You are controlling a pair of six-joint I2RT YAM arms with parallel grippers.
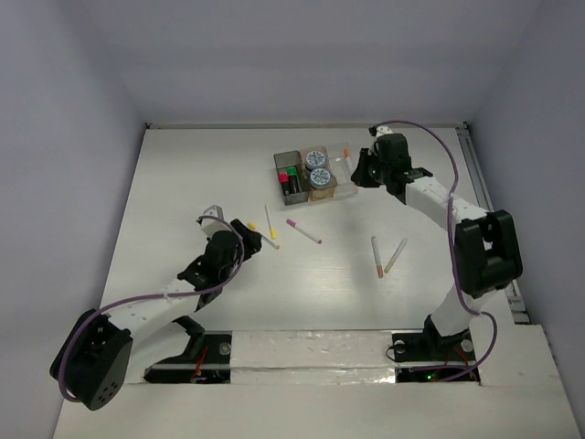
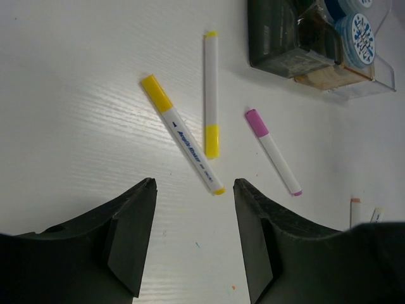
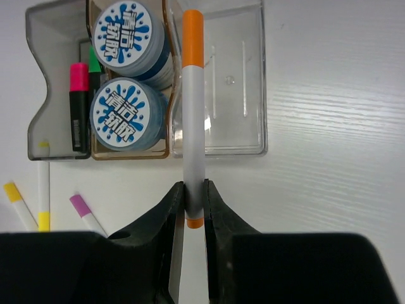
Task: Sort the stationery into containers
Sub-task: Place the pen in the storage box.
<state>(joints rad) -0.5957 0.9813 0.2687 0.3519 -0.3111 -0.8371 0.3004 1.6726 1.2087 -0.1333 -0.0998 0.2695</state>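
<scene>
My right gripper (image 3: 194, 193) is shut on the lower end of an orange-capped white pen (image 3: 193, 95). The pen points over the left edge of the clear bin (image 3: 243, 82), at the back of the table (image 1: 347, 157). Two round jars (image 3: 120, 114) fill the amber bin (image 3: 166, 95). The dark grey bin (image 3: 47, 82) holds a black marker with a pink cap (image 3: 78, 107). My left gripper (image 2: 195, 190) is open and empty, just short of a yellow-capped pen (image 2: 183, 142). A second yellow pen (image 2: 211, 95) and a magenta-capped pen (image 2: 273, 152) lie beyond it.
Two more pens (image 1: 377, 258) (image 1: 396, 256) lie loose on the white table right of centre, near the right arm's elbow. The three bins (image 1: 311, 174) stand in a row at the back centre. Walls close the table on the left, back and right.
</scene>
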